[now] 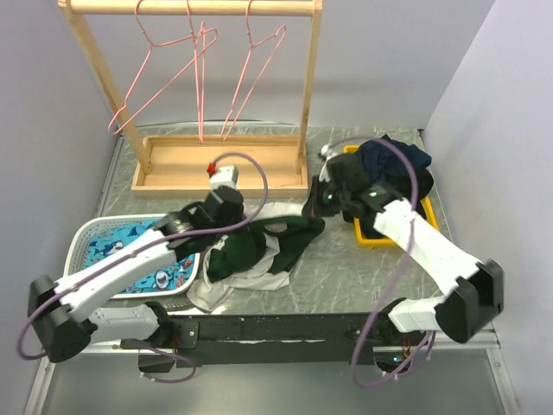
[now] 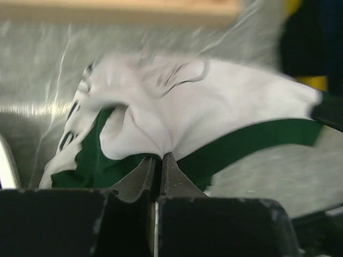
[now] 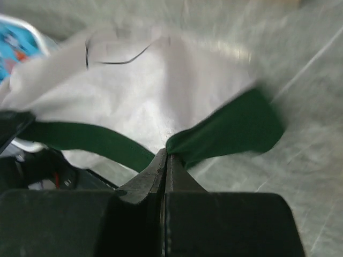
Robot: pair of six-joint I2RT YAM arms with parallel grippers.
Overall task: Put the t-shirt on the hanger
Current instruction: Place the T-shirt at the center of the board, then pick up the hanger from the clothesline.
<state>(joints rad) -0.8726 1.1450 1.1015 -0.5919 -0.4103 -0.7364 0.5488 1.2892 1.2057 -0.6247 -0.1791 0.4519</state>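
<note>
The dark green and pale white t-shirt [image 1: 275, 244] hangs bunched above the table between both arms, its lower part drooping toward the near edge. My left gripper [image 1: 252, 218] is shut on the t-shirt's left side. In the left wrist view the left gripper [image 2: 159, 156] pinches white and green t-shirt [image 2: 214, 107] cloth. My right gripper [image 1: 314, 207] is shut on the right side. In the right wrist view the right gripper [image 3: 166, 153] nips a green fold of the t-shirt [image 3: 150, 91]. A pink wire hanger [image 1: 164, 73] hangs with two like it on the wooden rail at the back.
The wooden rack's tray base [image 1: 216, 164] stands behind the shirt. A white basket [image 1: 82, 235] with blue shark-print cloth [image 1: 130, 255] sits at the left under my left arm. At the right is a yellow tray [image 1: 380, 238] bearing a dark clothes heap [image 1: 393, 160].
</note>
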